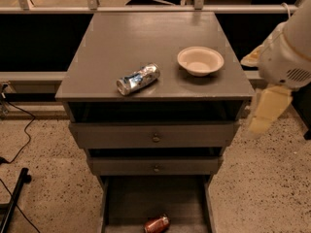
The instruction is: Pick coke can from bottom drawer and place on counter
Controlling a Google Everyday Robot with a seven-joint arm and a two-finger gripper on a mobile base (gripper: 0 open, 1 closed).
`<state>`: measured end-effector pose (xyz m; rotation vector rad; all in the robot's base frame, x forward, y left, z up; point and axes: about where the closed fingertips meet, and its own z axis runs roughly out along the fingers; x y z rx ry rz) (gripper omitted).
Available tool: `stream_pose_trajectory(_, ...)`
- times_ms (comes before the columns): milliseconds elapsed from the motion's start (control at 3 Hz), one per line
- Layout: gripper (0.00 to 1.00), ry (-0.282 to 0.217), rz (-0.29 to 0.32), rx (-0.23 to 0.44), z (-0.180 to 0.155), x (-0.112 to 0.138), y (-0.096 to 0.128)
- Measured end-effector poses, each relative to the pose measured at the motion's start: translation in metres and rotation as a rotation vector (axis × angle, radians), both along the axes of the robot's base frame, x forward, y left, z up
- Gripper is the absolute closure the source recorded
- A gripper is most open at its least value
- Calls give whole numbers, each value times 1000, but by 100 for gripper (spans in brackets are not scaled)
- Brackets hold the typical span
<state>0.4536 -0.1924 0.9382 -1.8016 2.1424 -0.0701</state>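
Single camera here, up high in front of the cabinet [150,136], tilted steeply down, fairly close: worktop [146,38] across the upper frame, bottom drawer [146,198] cut off at the lower edge, claw [262,116] hanging at right.

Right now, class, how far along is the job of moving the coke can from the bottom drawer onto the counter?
Done: the bottom drawer stands open. In hand: the gripper hangs beyond the right edge of the counter, far from the coke can, which lies on the drawer floor. Left: reaching down, grasping, lifting, and setting it on the counter.
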Motion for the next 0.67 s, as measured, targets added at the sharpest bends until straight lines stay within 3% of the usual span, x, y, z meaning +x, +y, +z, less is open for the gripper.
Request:
stream_pose_trajectory(333, 0, -27, 168, 10, -93, 1, 48)
stream_pose_trajectory(667, 0, -27, 166, 9, -91, 1, 47)
